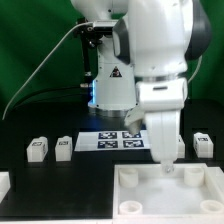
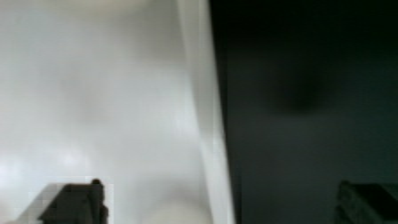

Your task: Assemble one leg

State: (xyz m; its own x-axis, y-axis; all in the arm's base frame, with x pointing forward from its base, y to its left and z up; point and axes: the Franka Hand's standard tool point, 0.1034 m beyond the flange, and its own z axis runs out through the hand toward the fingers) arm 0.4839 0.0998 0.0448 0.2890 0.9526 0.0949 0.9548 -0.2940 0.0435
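Four legs, small white blocks with tags, stand on the black table in the exterior view: two at the exterior view's left [image 1: 38,150] [image 1: 64,146] and two at the right [image 1: 203,143]. My gripper [image 1: 164,160] hangs low over the back edge of the large white rimmed panel [image 1: 200,190]. In the wrist view the gripper [image 2: 222,205] is open wide, with one dark fingertip [image 2: 75,202] over the blurred white panel [image 2: 98,110] and the other over the black table. Nothing is between the fingers but the panel's edge.
The marker board [image 1: 112,141] lies behind the panel, in front of the robot's base. Another white part [image 1: 3,183] shows at the exterior view's left edge. The panel fills the front right of the table.
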